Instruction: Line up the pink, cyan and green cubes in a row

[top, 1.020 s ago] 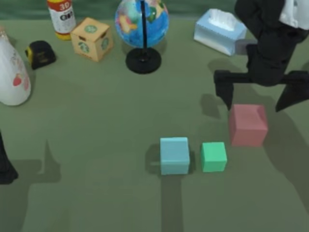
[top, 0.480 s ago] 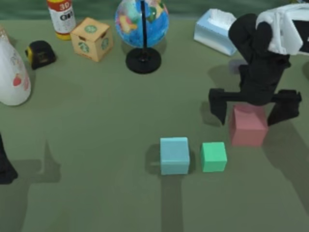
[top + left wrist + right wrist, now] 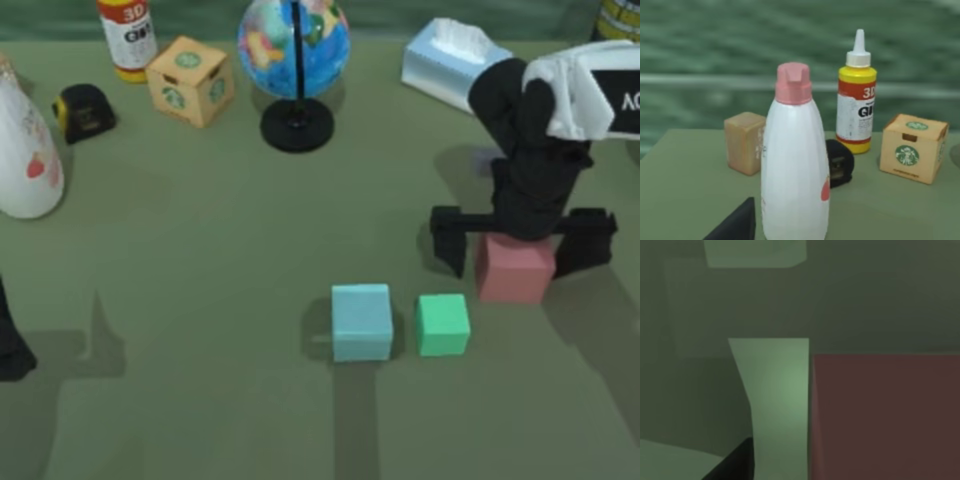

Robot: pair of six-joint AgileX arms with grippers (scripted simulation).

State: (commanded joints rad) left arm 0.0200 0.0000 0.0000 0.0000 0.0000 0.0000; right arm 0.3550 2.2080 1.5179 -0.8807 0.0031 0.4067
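While gripper point(image 3: 520, 240) straddles, matte pink cube point(image 3: 514, 270)

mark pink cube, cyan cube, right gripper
pink cube point(image 3: 513, 280), top view, front face.
cyan cube point(image 3: 361, 320), top view, top face.
right gripper point(image 3: 521, 237), top view, midway between fingertips, open.

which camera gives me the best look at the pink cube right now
The top view: the pink cube shows in large part, with the right gripper open astride it, beside the green cube. The right wrist view shows only one shadowed face of it, up close. The left wrist view does not show it.
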